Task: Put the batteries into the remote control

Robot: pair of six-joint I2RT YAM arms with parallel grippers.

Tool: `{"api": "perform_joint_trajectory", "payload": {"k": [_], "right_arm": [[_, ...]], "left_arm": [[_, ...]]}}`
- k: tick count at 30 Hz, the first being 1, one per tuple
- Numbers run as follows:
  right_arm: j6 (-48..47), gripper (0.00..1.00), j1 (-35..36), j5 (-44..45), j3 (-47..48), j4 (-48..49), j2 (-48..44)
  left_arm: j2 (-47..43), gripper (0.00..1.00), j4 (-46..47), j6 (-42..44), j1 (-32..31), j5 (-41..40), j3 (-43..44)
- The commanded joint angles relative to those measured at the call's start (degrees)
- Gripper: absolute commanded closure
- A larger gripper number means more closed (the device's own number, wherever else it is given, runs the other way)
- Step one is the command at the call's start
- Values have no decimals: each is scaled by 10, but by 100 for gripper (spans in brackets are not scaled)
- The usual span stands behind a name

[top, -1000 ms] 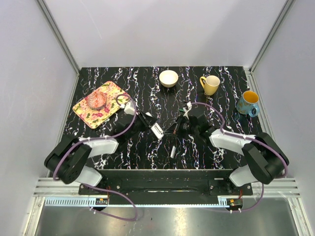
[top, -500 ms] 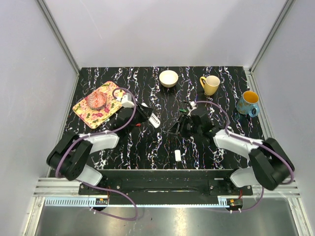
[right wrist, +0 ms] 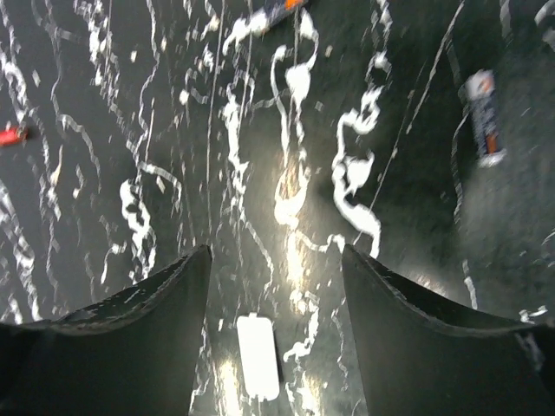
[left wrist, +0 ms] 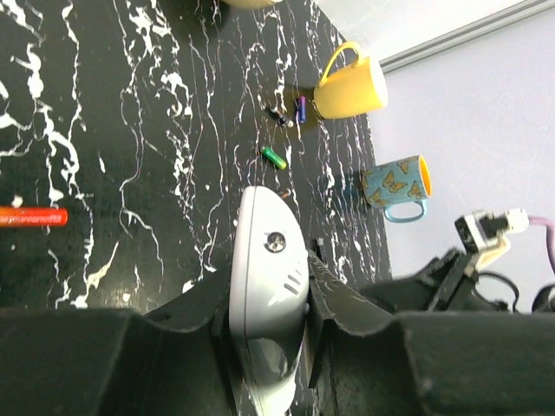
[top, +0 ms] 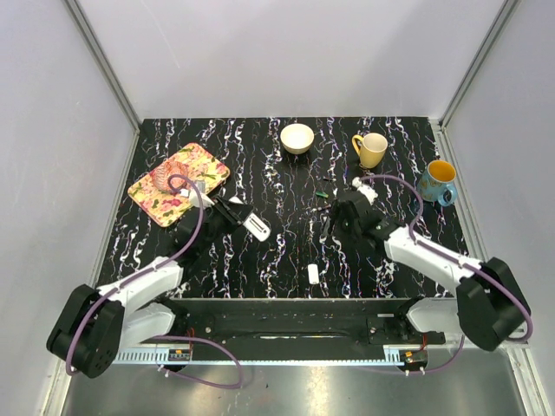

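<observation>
Face of the remote control (left wrist: 267, 260) unseen, perhaps turned downward.

No text, brand, number or sign can be read on the bench (top: 260, 156) or on anything it carries. A pale and orange printed band is seen on a small dark cylinder (right wrist: 481, 117), but it is too blurred for any character to be made out. Only a screw and moulded slots are shown on the white back of the remote control (left wrist: 267, 286), and only a butterfly pattern on the blue mug (left wrist: 392, 186) near the right edge.
</observation>
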Motion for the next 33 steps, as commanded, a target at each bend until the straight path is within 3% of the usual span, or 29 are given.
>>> {"api": "perform_joint_trajectory", "payload": {"k": [1, 4, 6, 10, 13, 23, 33], "right_arm": [[-48, 31, -16, 119, 97, -35, 54], [-69, 32, -55, 142, 153, -79, 98], [-92, 34, -83, 146, 178, -107, 126], [-134, 52, -144, 135, 184, -130, 161], [-144, 57, -153, 104, 176, -129, 185], [-147, 50, -155, 42, 169, -87, 233], [-166, 59, -156, 40, 171, -70, 266]], "left_arm": [[-44, 100, 60, -46, 18, 95, -27], [-82, 100, 61, -44, 18, 124, -45], [-111, 100, 10, -47, 17, 130, -43], [-144, 100, -35, -37, 18, 138, -44], [-155, 100, -44, -30, 17, 152, -44], [-126, 100, -31, -26, 18, 220, -35], [-96, 100, -29, -26, 17, 232, -30]]}}
